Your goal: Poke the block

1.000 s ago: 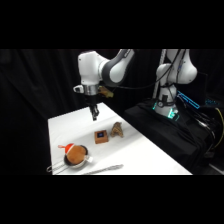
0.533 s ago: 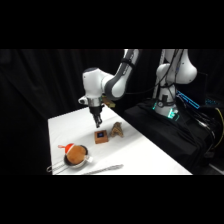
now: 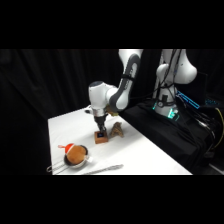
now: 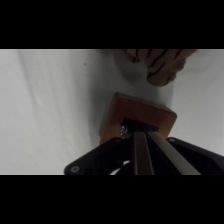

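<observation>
Pincer (image 3: 101, 131) down on the block (image 3: 102, 137): your arm has brought its tip to the top face of the small reddish-brown wooden square, which lies flat near the middle of the white table (image 3: 150, 155). From the wrist, the two fingers run side by side with hardly any gap between them, drawn together into one narrow point and holding nothing; that point meets the block (image 4: 142, 116) at its dark top mark, though whether it presses or only touches you cannot tell from either view.

Judged from this, the reach and the descent are done and the poke itself is at or very near contact. What is left, as far as you can judge, is a short push and then a lift clear.

Just beside the block, on its far side, sits a tan toy animal with black stripes, which shows at the upper right edge of the wrist view (image 4: 159, 65) and stands apart from the block. Nearer the table's front corner, well apart from the block, a bowl (image 3: 86, 161) holds a round brown-and-red plush toy (image 3: 75, 154), and metal tongs (image 3: 102, 169) lie along the front edge beside it.
</observation>
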You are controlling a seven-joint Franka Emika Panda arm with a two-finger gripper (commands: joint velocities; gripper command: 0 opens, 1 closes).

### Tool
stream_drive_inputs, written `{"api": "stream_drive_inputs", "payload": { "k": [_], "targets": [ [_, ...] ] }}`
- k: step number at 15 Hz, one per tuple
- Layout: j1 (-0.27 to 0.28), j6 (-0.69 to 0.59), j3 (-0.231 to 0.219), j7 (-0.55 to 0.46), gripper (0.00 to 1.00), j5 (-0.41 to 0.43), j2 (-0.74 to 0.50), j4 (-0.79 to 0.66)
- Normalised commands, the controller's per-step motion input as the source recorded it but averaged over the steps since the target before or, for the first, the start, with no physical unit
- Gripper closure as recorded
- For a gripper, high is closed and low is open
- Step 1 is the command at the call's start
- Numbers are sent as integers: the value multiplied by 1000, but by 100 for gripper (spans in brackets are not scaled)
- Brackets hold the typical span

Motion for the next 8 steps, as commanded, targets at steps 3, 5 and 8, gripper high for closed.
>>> {"api": "stream_drive_inputs", "payload": {
  "k": [3, 5, 8],
  "targets": [
    [-86, 172, 119, -62, 100, 43, 103, 46],
    [3, -35, 9, 30, 100, -68, -172, -102],
    [42, -262, -41, 31, 72, -139, -391, -185]
  ]
}}
